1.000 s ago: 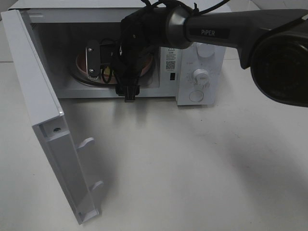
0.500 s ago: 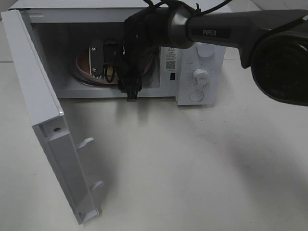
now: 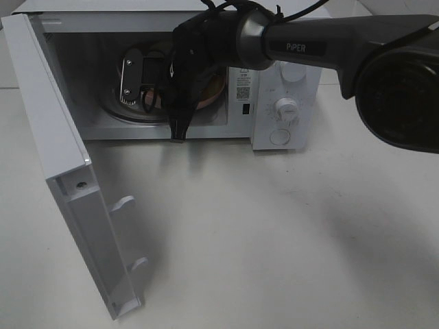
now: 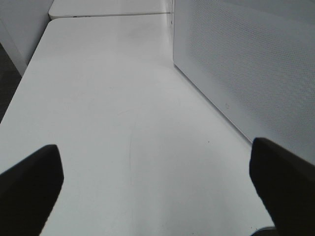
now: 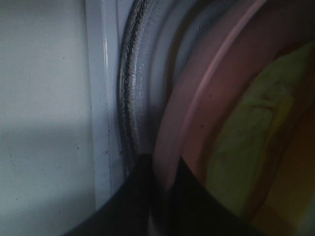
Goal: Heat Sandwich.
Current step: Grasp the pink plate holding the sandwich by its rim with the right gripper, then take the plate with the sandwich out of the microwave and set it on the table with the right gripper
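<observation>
The right gripper (image 5: 165, 196) is seen closed to a narrow pinch on the rim of the pink plate (image 5: 197, 98), one jaw above the lip and one below. The sandwich (image 5: 246, 142) is carried on that plate, well inside the rim, and is not touched by the jaws. Beneath the plate the glass turntable (image 5: 133, 73) is seen.

The sandwich is judged light, soft and loosely layered; it would be crushed or pulled apart if pinched directly and could slide if the plate were tipped. The stiff plate rim is therefore judged the right place to hold, and the plate should be kept level.

In the high view the microwave (image 3: 285, 103) stands at 12 o'clock on the table (image 4: 98, 98), its door (image 3: 62, 171) swung out toward 8 o'clock, and the right arm enters the cavity from 2 o'clock. Which clock position of the rim is gripped is hidden by the arm.

The left gripper (image 4: 157, 182) is spread wide with nothing between its jaws, above the table beside the microwave's perforated wall.
</observation>
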`<act>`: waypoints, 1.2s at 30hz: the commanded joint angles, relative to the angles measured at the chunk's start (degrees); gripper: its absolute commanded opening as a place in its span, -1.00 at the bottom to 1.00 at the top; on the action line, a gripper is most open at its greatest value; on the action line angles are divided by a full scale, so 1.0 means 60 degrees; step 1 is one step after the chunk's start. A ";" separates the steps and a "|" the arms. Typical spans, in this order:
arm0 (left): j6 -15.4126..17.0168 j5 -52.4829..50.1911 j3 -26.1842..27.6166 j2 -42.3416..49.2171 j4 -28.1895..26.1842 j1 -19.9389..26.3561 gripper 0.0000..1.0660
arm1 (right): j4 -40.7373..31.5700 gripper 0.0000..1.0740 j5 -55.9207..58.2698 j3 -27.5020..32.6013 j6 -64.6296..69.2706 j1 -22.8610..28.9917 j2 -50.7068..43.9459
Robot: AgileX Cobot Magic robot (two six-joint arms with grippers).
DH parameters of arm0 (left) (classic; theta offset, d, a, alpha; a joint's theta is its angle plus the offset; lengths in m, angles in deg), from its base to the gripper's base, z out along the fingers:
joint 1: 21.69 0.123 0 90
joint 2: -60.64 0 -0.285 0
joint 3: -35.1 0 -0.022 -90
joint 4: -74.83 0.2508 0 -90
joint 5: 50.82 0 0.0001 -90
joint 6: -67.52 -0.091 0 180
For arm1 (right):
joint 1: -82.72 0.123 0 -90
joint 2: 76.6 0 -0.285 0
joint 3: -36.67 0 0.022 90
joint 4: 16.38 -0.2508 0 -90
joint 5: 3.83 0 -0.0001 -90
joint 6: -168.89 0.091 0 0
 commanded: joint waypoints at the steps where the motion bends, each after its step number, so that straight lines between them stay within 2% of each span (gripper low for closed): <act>1: 0.0010 0.0010 0.0000 0.0048 -0.0048 -0.0019 0.83 | -0.0019 -1.00 0.0372 0.0000 0.0267 -0.0048 -0.0019; 36: 0.0010 0.0010 0.0000 0.0048 -0.0048 -0.0019 0.83 | -0.0401 -1.00 0.1031 0.0019 -0.2196 0.0095 -0.0640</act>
